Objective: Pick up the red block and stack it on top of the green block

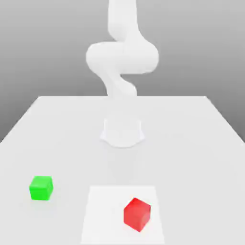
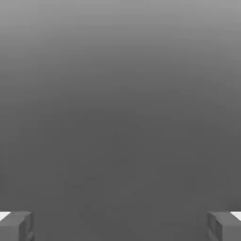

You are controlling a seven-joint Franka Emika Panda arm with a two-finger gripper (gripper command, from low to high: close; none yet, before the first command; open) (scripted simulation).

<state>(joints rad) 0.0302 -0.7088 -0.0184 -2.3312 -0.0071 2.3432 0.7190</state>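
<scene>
a: nearest in the exterior view, red block (image 1: 137, 214). sits on a paler square patch (image 1: 100, 215) of the surface (image 1: 191, 143), toward that patch's right side. turned a bit, one corner facing the camera.

b: green block (image 1: 40, 187)?

a: a little further back, on the exterior view's left. rests on the plain surface off the patch, well apart from the red one. nothing on top of either block, nothing touching them.

b: and the arm?

a: further back still. white base (image 1: 122, 131) planted mid-surface, arm (image 1: 122, 57) rising and curling above it, running out of the top of the frame. it stands well behind both blocks.

b: hand?

a: hand view has the hand (image 2: 120, 226) with two grey fingertips (image 2: 16, 226) at opposite edges, spread wide apart. gap between them is bare, nothing clamped. only flat grey beyond.

b: so the red block is not yet lifted.

a: right, flat on the surface, on its patch.
</scene>
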